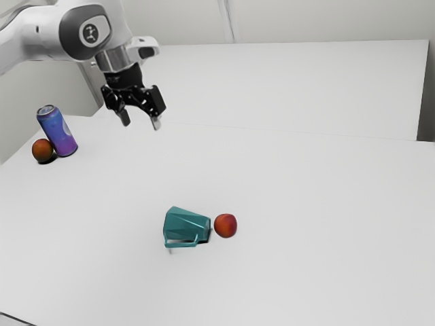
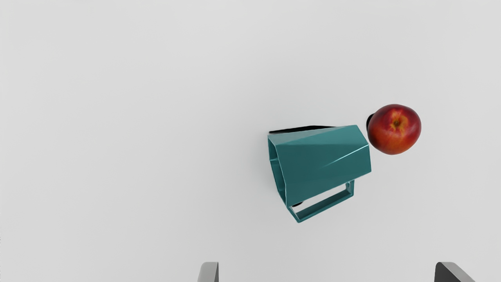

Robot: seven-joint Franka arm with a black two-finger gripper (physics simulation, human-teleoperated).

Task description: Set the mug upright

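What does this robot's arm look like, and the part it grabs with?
The arm is smooth, rounded and mostly white, with a dark grey round cap bearing a pale badge with a dark symbol. Below comes a silvery grey section, then a black, angular two-finger gripper with grey fingertips.

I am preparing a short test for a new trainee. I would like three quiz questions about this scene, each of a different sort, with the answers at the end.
1. True or false: the teal mug lies on its side on the table.

2. What is beside the mug's closed end?
A) the blue-purple can
B) a red fruit
C) a yellow bowl

3. Fill in the missing word: the fingers of the gripper stand ____, with nothing held between them.

Key: 1. true; 2. B; 3. apart
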